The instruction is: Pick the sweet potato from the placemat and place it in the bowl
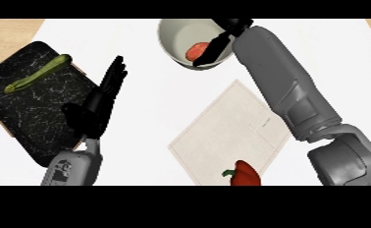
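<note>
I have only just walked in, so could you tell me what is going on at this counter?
The robot's right hand is over the bowl, and the sweet potato already lies inside it. Whether the fingers are touching it is unclear. The placemat now carries only a red pepper at its near edge. The left hand rests open beside a dark cutting board holding a zucchini.

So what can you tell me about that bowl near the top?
The bowl is round, off-white, smooth like ceramic, and stands upright on the white counter beyond the placemat. Its far rim is cut off by the view's edge. The orange-red sweet potato lies inside it. The right hand reaches over its right rim, dark fingers hanging down beside the sweet potato; whether they touch the bowl is unclear.
</note>
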Tool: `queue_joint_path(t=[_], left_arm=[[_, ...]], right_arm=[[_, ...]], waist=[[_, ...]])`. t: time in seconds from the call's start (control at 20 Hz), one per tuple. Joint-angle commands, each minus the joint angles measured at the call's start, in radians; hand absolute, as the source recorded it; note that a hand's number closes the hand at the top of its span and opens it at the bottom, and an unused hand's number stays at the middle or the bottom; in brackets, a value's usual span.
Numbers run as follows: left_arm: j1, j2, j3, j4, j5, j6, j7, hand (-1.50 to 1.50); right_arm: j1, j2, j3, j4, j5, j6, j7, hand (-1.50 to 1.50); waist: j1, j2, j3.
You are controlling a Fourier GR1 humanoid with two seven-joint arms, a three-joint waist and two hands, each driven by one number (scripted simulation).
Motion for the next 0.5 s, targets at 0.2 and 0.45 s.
queue_joint_path(t=[0.2,0.45], left_arm=[[-0.024,-0.032,-0.016,0.006,-0.012,0.023,0.029,0.0],[0.03,0.014,0.011,-0.021,0.02,-0.028,-0.016,0.0]], right_arm=[[-0.068,-0.053,-0.169,0.048,-0.151,0.066,-0.028,-1.5],[-0.067,-0.122,-0.217,0.096,-0.192,0.148,0.014,-1.5]], waist=[[-0.007,-0.003,0.0],[-0.002,-0.004,0.0]])
